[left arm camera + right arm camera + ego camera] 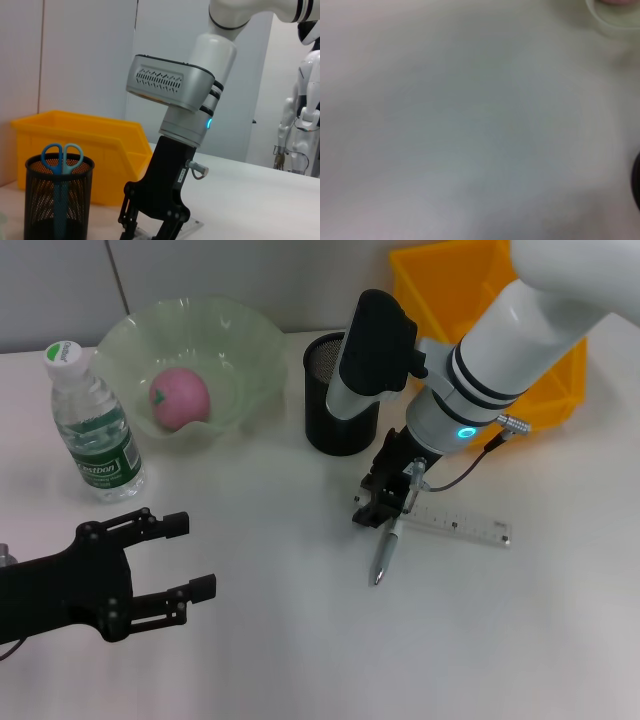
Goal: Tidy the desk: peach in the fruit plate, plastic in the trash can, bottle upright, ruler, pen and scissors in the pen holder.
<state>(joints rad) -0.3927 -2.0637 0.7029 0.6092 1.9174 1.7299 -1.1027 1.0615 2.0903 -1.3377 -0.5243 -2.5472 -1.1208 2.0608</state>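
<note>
My right gripper [385,502] is low over the table in front of the black mesh pen holder [335,405], part open at a silver pen [388,548]. The pen lies on the table. The clear ruler [462,526] lies flat just right of the gripper. The left wrist view shows the right gripper [150,222] and blue-handled scissors [62,156] standing in the pen holder [57,200]. The pink peach [180,397] sits in the green fruit plate [250,350]. The water bottle [95,430] stands upright at the left. My left gripper [190,557] hovers open at the front left.
A yellow bin [470,290] stands behind the right arm, also seen as the yellow bin [85,140] behind the holder. The right wrist view shows mostly bare white table [470,125] with the plate rim [612,20] at one corner.
</note>
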